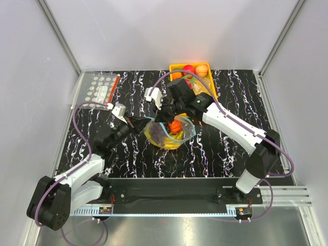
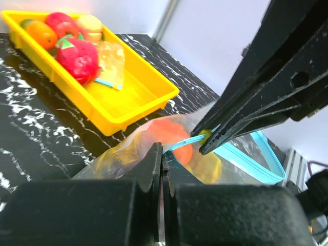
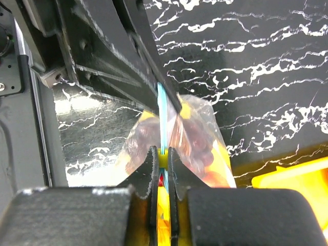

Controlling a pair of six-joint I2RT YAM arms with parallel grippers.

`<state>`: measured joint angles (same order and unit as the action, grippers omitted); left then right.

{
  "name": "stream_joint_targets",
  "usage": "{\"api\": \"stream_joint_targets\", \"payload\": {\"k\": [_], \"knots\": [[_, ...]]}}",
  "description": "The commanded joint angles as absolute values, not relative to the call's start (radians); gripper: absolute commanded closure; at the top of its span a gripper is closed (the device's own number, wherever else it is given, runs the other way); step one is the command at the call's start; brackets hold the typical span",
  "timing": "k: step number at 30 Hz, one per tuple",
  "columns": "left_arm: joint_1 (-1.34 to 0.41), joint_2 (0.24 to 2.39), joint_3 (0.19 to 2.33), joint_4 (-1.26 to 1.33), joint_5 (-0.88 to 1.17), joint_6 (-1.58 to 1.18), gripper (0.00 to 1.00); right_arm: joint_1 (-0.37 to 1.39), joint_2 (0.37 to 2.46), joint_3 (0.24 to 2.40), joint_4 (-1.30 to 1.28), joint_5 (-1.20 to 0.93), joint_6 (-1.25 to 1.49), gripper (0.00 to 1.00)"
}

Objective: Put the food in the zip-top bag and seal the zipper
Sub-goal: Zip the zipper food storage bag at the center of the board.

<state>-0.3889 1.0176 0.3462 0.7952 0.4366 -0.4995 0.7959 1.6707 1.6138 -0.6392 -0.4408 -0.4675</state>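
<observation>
The left pincer (image 2: pixel 161 154) has its two fingers pressed together on the mouth edge of the zip-top bag (image 1: pixel 163 139), with the thin film caught between them. Directly opposite, tip near tip, the right pincer (image 3: pixel 161 156) is clamped on the zipper (image 3: pixel 161 123), the teal-blue strip. A short piece of this strip is stretched straight from one pincer to the other.

Just under both pincers the bag rests on the black marbled desk (image 1: pixel 241 92) with its mouth lifted up. Beyond the right pincer the two sides of the strip stand apart in a loop.

Inside the bag, below the pincers, are the dark grapes (image 3: pixel 197 143), the round orange-red fruit (image 2: pixel 175 132) and a yellow fruit (image 2: pixel 207 166). I cannot tell if this one is the lemon or the bananas.

Farther from the left pincer, behind the bag, the yellow tray (image 2: pixel 138 110) stands on the desk, apart from the bag. Several toy fruits (image 2: pixel 77 59) lie at its far end.

Farthest, well to the left of the left pincer, a dotted bag (image 1: pixel 100 91) with a red strip lies flat at the far corner of the desk.
</observation>
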Motion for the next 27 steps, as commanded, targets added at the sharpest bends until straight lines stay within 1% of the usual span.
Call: {"api": "stream_joint_targets", "payload": {"k": [1, 5, 14, 20, 27], "knots": [[-0.337, 0.960, 0.328, 0.801, 0.236, -0.502, 1.00, 0.801, 1.625, 1.577, -0.716, -0.382, -0.420, 1.00], [-0.324, 0.911, 0.331, 0.686, 0.108, -0.485, 1.00, 0.801, 1.588, 1.537, -0.718, -0.353, -0.377, 1.00], [-0.310, 0.842, 0.347, 0.542, -0.047, -0.431, 1.00, 0.799, 1.493, 1.460, -0.768, -0.314, -0.292, 1.00], [-0.301, 0.810, 0.347, 0.502, -0.100, -0.393, 1.00, 0.799, 1.391, 1.362, -0.779, -0.278, -0.227, 1.00], [-0.302, 0.787, 0.348, 0.483, -0.112, -0.380, 1.00, 0.799, 1.296, 1.270, -0.804, -0.250, -0.172, 1.00]]}}
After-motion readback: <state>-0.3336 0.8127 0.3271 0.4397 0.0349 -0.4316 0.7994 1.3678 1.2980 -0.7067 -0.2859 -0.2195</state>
